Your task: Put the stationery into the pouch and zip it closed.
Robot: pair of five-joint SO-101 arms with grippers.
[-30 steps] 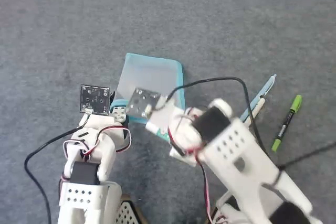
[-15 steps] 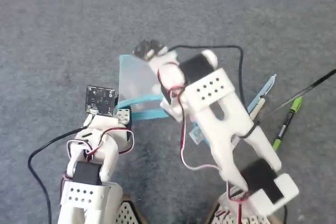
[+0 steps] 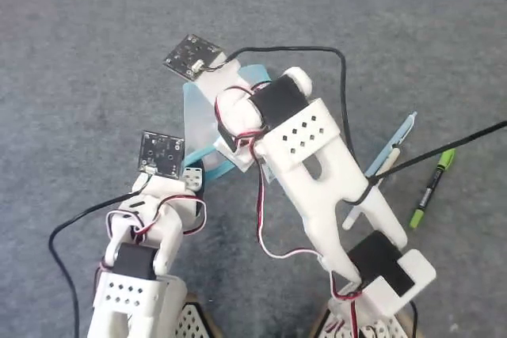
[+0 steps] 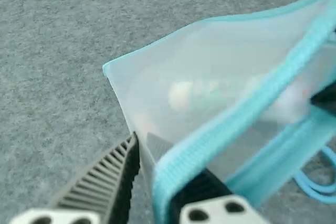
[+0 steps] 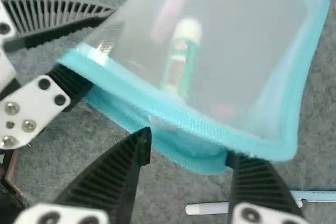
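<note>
The translucent pouch [image 3: 201, 113] with its light-blue zipper stands tilted up off the grey mat, partly under the right arm [image 3: 309, 132]. A white-and-green pen [image 5: 177, 56] lies inside it, also seen through the wall as a pale pen [image 4: 197, 94]. My left gripper [image 4: 144, 142] is shut on the pouch's [image 4: 210, 72] zipper corner, at the near-left side [image 3: 200, 176]. My right gripper [image 5: 189, 148] is open, its two black fingers straddling the blue zipper edge of the pouch [image 5: 226, 35]. A blue-and-white pen [image 3: 390, 154] and a green marker [image 3: 432, 184] lie on the mat to the right.
Grey mat [image 3: 79, 77] covers the table. The right arm's black cable [image 3: 459, 142] runs over the loose pens. The left gripper's white jaw [image 5: 31, 103] shows close beside the pouch in the right wrist view. A white pen [image 5: 210, 209] lies on the mat beyond the fingers.
The right arm swung from the pouch's near side up and over it toward the far side. The pouch tilted up. The left gripper kept its hold and drew slightly nearer.
</note>
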